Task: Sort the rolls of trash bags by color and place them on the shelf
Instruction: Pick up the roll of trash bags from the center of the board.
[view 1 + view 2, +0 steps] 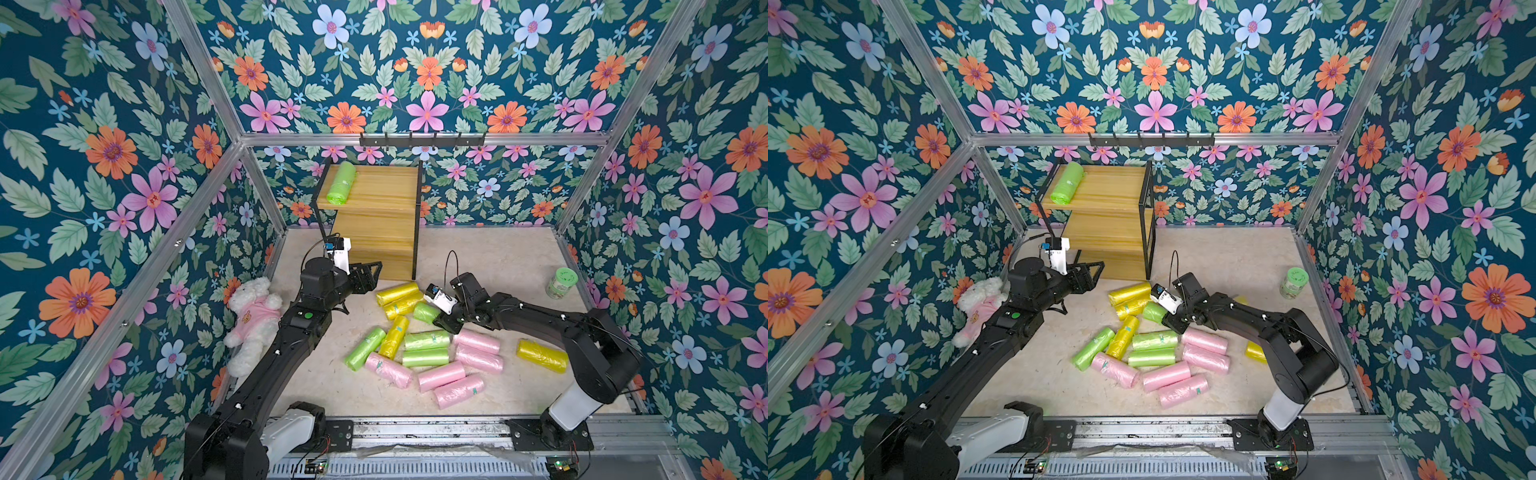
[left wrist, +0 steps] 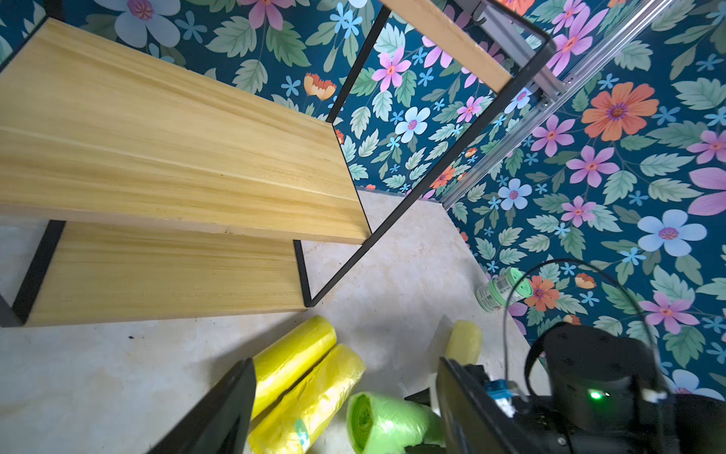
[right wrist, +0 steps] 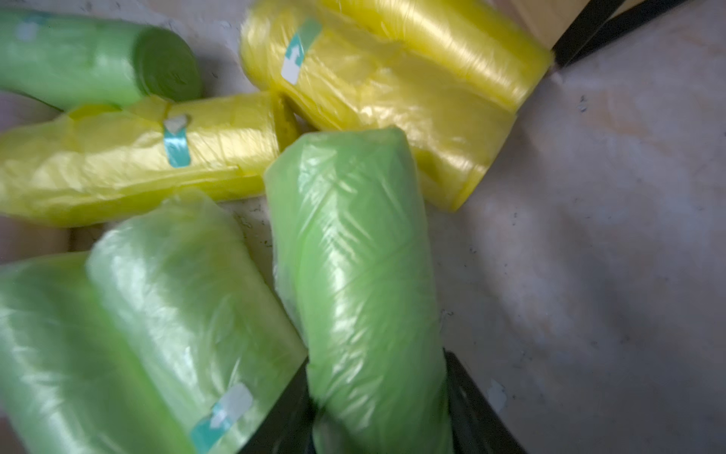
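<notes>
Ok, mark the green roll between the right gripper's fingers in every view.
Top view: green roll mid-floor, just right of two yellow rolls.
Top view: same spot.
Left wrist: end-on, beside that yellow pair.
Right wrist: fills the middle, lengthwise.
Shared landmark: the yellow pair, lying side by side.

No word or number is clear enough to read. The jar [image 2: 501, 289], off to the right of the shelf [image 2: 157, 157] by the wall, carries a white barcode label [image 2: 495, 283] whose fine print is too small to make out. Its green lid [image 1: 566, 275] bears pale, illegible marks.

In front of the shelf, a yellow roll [image 3: 118, 165] wears a teal sticker [image 3: 176, 147]. A second yellow roll [image 3: 393, 129] has a teal sticker with a white arrow [image 3: 297, 57], and a green roll [image 3: 157, 314] has a teal-and-white sticker [image 3: 224, 412].

Left of the shelf's front, the teddy bear [image 1: 259, 309] shows a small bear-face emblem [image 1: 248, 318] on its pink shirt.
</notes>
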Available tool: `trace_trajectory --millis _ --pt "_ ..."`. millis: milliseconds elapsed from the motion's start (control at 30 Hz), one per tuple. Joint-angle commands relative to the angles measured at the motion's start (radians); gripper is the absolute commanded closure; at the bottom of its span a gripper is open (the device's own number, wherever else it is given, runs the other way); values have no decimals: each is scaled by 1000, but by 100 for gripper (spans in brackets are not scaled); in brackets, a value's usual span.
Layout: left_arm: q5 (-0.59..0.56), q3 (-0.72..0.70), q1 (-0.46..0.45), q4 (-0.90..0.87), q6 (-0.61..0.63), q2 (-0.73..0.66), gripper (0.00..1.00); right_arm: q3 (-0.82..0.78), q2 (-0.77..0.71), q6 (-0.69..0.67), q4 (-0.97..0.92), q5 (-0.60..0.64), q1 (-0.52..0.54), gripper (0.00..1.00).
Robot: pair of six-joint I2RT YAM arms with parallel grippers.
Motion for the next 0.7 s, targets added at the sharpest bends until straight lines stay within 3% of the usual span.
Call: trace_trajectory --millis 0,200,300,567,667 --pt "59 -39 -1 168 -78 -16 22 -41 -94 78 160 -105 -29 56" --pt "143 -136 -54 528 -245 -27 18 -144 -283 410 561 -240 -52 56" --pt "130 -137 -108 596 -254 -12 16 -186 -328 647 805 -244 -52 56" --pt "108 -171 -177 764 -239 -7 13 -228 -354 1144 1213 -93 -32 54" --pt "116 -169 -217 816 -226 28 12 -218 -337 1230 1317 -37 0 53"
